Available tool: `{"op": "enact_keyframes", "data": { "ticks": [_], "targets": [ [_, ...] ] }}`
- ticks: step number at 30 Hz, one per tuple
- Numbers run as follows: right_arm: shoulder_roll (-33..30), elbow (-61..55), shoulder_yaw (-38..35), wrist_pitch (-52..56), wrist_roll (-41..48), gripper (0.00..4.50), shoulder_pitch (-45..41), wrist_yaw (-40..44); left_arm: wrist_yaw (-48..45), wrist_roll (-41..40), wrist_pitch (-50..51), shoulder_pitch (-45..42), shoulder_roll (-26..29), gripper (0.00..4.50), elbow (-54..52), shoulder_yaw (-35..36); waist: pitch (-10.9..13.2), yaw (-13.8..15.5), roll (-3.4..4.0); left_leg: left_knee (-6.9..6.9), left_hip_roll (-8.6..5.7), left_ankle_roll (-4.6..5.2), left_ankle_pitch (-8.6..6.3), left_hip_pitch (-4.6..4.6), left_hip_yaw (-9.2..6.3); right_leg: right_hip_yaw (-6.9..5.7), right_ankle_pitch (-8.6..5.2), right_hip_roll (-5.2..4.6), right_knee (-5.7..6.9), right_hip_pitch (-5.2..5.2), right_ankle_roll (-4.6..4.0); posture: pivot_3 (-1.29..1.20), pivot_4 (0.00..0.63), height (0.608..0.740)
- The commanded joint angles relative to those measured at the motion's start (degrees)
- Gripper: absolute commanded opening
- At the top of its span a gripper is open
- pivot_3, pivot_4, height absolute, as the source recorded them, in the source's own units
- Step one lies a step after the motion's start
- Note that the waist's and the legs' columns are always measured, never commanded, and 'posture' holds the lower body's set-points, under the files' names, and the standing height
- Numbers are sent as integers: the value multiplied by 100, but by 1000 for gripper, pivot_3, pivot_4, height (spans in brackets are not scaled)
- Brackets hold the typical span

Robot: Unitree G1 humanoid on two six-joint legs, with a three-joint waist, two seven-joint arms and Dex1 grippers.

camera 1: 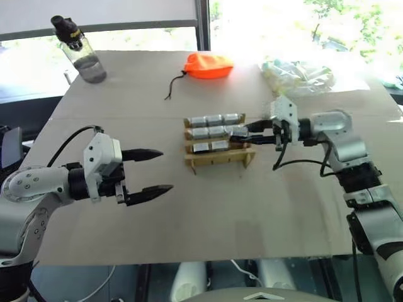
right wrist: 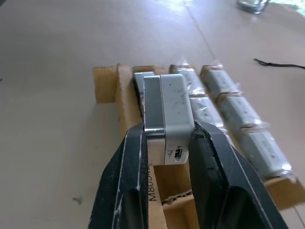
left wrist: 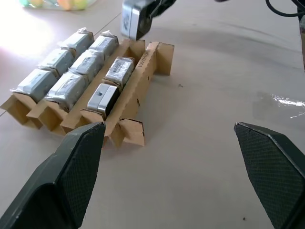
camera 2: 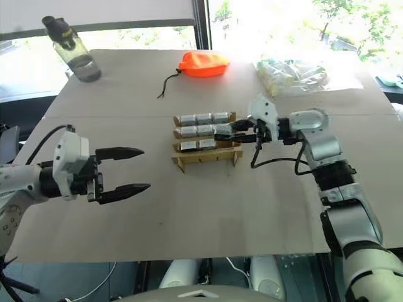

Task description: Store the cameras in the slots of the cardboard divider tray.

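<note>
The cardboard divider tray (camera 1: 218, 156) stands at the table's middle. Several silver-grey cameras (camera 1: 215, 119) lie in its slots: three in the far row, three in the second, two in the third (left wrist: 111, 83). My right gripper (right wrist: 167, 138) is shut on one more camera (right wrist: 167, 112) and holds it just above the tray's right end, near the third row. That held camera also shows in the left wrist view (left wrist: 132, 19). My left gripper (camera 1: 167, 170) hangs open to the left of the tray, apart from it, with nothing between its fingers (left wrist: 76, 162).
An orange pouch (camera 1: 208, 65) with a black cord lies behind the tray. A clear bag of pale items (camera 1: 299, 72) sits at the back right. A water bottle (camera 1: 82, 53) stands at the back left corner. The table's front edge (camera 1: 189, 259) runs close below my arms.
</note>
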Motion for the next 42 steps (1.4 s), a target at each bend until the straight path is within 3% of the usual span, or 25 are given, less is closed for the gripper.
{"op": "enact_keyframes", "data": {
  "ticks": [1,13,27,29,35,38,42],
  "targets": [
    [118,778,-3,-647,-163,633,-498,365,278,-228,165,237,-80,4500,-480,542,1,-30,0,0,-1,1,-1,0,2,1,0,-1,-1,0,0,0,150,740],
    [508,2746,19,-1860,-729,633,-1114,727,738,-564,529,1011,-269,4500,-1241,1230,3,-67,2,-1,7,-7,4,15,-6,0,0,3,13,4,-1,0,150,740],
    [709,3684,-88,-2621,-1214,633,-1393,330,838,-583,482,865,-250,4500,-1196,1092,3,-123,3,-2,6,-12,6,12,-13,1,0,-2,11,6,-2,0,150,740],
    [700,3710,-121,-2512,-1186,1737,-1418,485,844,-570,482,840,-250,4500,-1182,1063,4,-125,3,-2,5,-12,6,13,-13,1,0,-2,11,8,-2,0,150,740],
    [568,3291,-345,-2037,-932,4250,-1423,819,836,-557,462,824,-263,4500,-1154,1033,6,-138,7,-2,6,-12,6,11,-21,2,0,-2,11,8,-2,0,150,740],
    [412,2805,-443,-1740,-759,4386,-1306,1039,869,-537,443,803,-291,4500,-1130,1020,8,-149,11,-3,7,-12,6,8,-23,1,0,-3,9,7,-2,0,150,740],
    [-41,1102,-812,-555,-47,4386,-474,1067,1229,-611,532,718,-560,4500,-1159,867,8,-73,11,-3,6,-12,5,5,-29,-4,0,-7,6,10,-2,0,150,740]
  ]
}}
